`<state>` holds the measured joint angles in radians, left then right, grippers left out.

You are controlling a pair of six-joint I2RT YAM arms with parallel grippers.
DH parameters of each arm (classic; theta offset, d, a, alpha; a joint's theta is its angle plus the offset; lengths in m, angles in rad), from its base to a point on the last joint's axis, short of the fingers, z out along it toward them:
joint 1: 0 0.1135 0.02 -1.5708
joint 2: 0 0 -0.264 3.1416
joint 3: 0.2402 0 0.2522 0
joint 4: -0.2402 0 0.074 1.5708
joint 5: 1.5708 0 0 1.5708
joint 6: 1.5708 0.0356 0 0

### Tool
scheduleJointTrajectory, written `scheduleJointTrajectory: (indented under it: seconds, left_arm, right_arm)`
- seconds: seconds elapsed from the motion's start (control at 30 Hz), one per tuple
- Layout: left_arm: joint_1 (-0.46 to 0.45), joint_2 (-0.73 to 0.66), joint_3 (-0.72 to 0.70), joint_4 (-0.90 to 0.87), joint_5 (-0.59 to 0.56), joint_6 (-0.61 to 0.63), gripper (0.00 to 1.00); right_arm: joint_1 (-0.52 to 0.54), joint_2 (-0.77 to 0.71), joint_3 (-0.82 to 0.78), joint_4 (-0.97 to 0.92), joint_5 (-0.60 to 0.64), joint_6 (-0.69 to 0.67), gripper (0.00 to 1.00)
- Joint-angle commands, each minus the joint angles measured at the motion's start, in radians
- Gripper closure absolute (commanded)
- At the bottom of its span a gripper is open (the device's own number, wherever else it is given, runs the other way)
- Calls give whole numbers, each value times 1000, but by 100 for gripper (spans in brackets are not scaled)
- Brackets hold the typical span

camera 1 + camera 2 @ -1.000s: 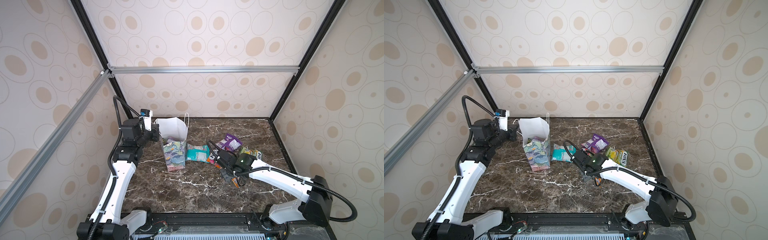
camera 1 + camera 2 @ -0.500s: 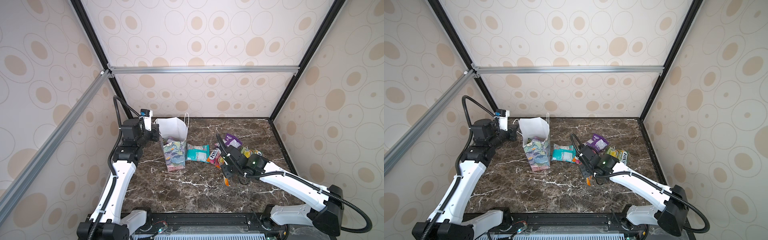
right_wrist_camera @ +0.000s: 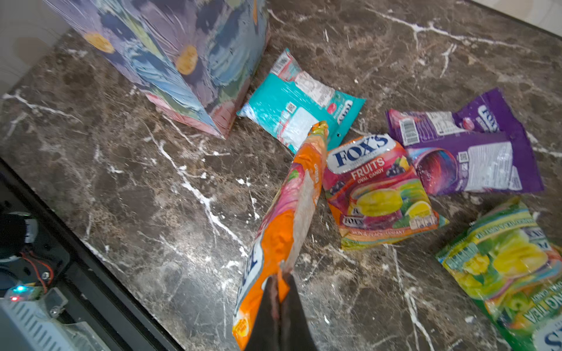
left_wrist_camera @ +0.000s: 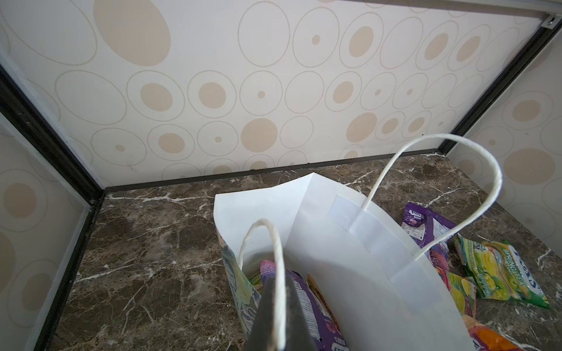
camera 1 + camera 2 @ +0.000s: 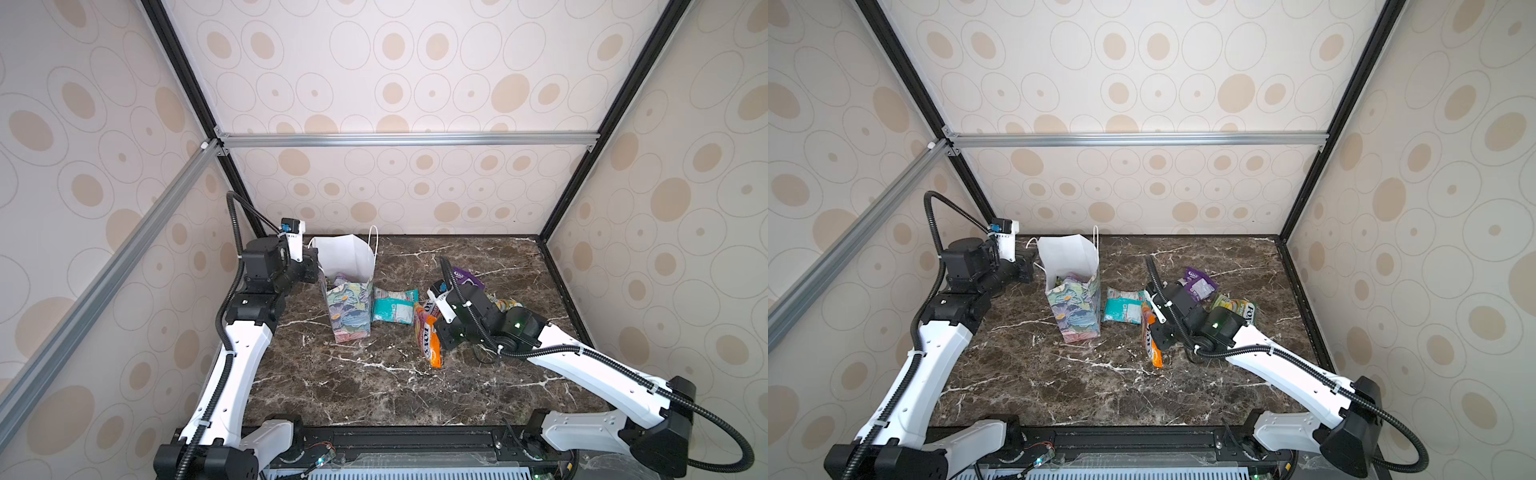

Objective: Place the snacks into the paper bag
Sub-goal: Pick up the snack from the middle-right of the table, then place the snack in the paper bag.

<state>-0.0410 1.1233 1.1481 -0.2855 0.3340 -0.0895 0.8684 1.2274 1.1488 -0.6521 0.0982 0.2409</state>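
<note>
Right gripper [image 3: 278,281] clamped shut on orange packet [image 3: 282,218], which hangs over the tabletop [image 3: 152,182].
Left gripper [image 4: 275,288] pinched shut on handle [image 4: 278,243] of bag [image 4: 334,258]. Bag upright, mouth open, packets inside. Teal packet [image 3: 292,112] just beside the bag; fruit packet [image 3: 377,194], purple packet [image 3: 474,164] and green packet [image 3: 511,261] lie farther right.

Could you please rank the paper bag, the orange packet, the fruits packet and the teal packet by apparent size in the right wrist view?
1. paper bag, largest, though cropped.
2. orange packet, held nearest the camera, so unsure.
3. fruits packet and teal packet look alike.
</note>
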Motion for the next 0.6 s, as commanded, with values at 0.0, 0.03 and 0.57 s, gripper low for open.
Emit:
scheduleJointTrajectory:
  seconds: [0.0, 0.03, 0.57]
  left_arm:
    - [3, 7, 24, 0, 1, 20, 100]
    - [3, 7, 24, -1, 1, 20, 100]
    - [2, 4, 25, -1, 1, 22, 100]
  right_arm:
    - [-3, 21, 65, 85, -52, -40, 100]
    - [-3, 33, 78, 91, -63, -49, 100]
    - [-3, 145, 261, 173, -190, -109, 100]
